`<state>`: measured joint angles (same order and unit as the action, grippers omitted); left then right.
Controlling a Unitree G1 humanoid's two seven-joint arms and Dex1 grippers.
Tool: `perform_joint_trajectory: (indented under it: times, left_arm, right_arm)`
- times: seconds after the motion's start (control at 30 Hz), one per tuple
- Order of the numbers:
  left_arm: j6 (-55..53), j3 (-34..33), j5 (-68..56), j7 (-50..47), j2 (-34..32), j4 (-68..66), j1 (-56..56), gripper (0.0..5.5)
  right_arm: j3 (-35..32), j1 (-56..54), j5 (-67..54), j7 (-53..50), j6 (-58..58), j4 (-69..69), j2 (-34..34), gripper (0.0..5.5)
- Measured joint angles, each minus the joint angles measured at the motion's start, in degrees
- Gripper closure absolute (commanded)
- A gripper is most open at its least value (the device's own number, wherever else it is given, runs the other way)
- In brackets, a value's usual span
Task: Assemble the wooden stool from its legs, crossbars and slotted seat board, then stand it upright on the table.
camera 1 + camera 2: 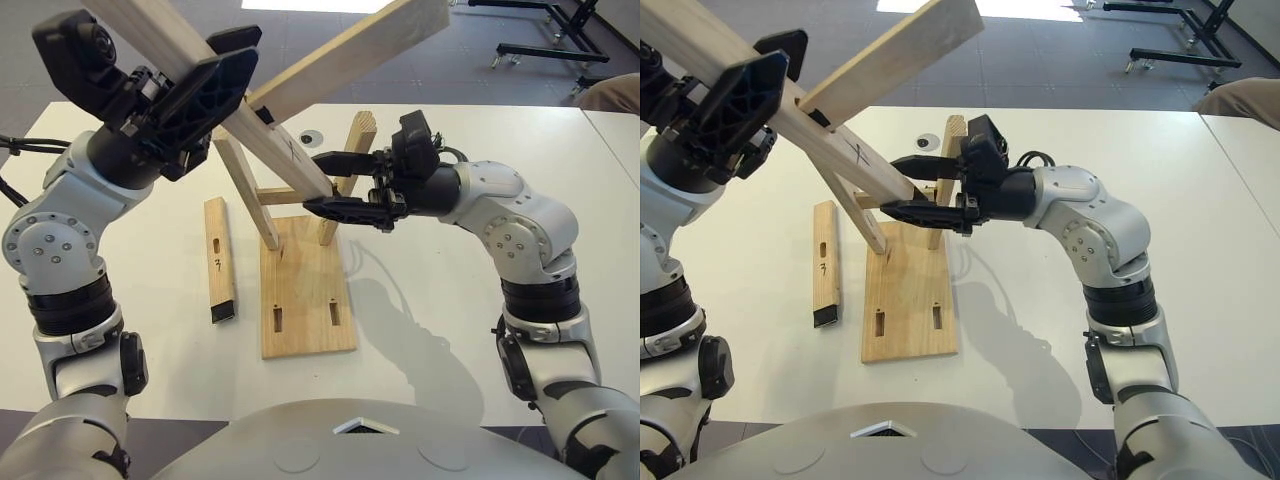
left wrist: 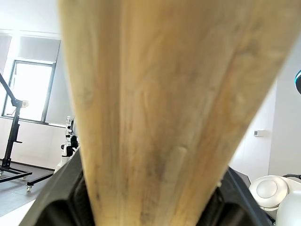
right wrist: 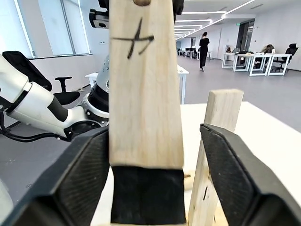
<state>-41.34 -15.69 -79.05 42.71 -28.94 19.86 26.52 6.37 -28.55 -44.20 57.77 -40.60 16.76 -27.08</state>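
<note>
The right gripper (image 1: 331, 184) has its jaws apart, one finger on each side of the lower, black-tipped end of the held leg (image 1: 275, 145). In the right wrist view a gap shows between the wood and one finger (image 3: 228, 174); whether the other finger touches the wood cannot be judged. The left gripper (image 1: 210, 80) is clamped on that leg higher up, above the table (image 1: 450, 300). In its wrist view the wood sits right against the lens, with the fingers showing as dark corners. A second plank (image 1: 350, 55) joined to the leg runs up past the view's top edge. Below, the seat board (image 1: 310, 310) lies flat, carrying a tilted leg (image 1: 245, 190) and another standing leg (image 1: 352, 150) that is partly behind the right gripper, with a crossbar (image 1: 281, 195) between them. How they sit in the slots is hidden. A loose leg (image 1: 218, 260) lies just beside the board, on its left.
</note>
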Motion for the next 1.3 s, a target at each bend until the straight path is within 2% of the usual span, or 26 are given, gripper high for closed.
perform_joint_trajectory:
  times: [0.03, 0.13, 0.3, 0.4, 0.57, 0.8, 0.97, 1.1, 1.3]
  left_arm:
    - [0.39, -0.16, 0.38, 0.01, 0.33, -0.23, 0.14, 3.45]
    - [1.38, -0.79, 1.21, 0.4, 0.42, -1.0, 0.24, 3.45]
    - [2.46, -3.84, 5.6, 4.59, -4.04, -0.21, -2.31, 3.45]
    - [3.01, -4.57, 9.73, 7.58, -6.85, 3.16, -7.39, 3.45]
    - [4.15, -3.73, 15.08, 12.5, -10.51, 13.05, -18.32, 3.46]
    - [8.06, -0.61, 24.66, 13.4, -11.06, 19.88, -30.26, 3.46]
    - [12.45, 6.43, 33.76, 10.98, -8.88, 19.83, -35.22, 3.46]
    - [18.9, 8.77, 37.14, 10.36, -5.11, 18.65, -37.44, 3.46]
    - [23.02, 9.36, 37.72, 11.12, -4.8, 18.12, -40.08, 3.46]
  right_arm:
    - [-0.01, 0.4, -0.09, 0.32, -0.48, 0.04, -0.94, 1.51]
    - [-1.56, 2.79, -1.01, 1.88, -1.89, 0.57, -4.59, 1.46]
    - [-12.12, 7.88, -5.4, 6.26, -3.7, 0.91, -13.52, 1.46]
    - [-15.52, 9.19, -5.82, 7.07, -4.08, -2.42, -15.83, 1.46]
    - [-15.66, 7.05, -3.84, 6.82, -2.95, -9.43, -15.94, 1.46]
    - [-13.1, 3.78, -1.63, 7.1, -2.9, -12.04, -15.82, 1.46]
    - [-11.41, 3.56, 0.23, 8.22, -2.88, -13.52, -15.84, 1.46]
    - [-10.87, 3.35, 1.05, 8.72, -2.86, -13.89, -15.85, 1.46]
    - [-10.7, 2.68, 1.54, 9.13, -2.51, -15.5, -15.81, 1.46]
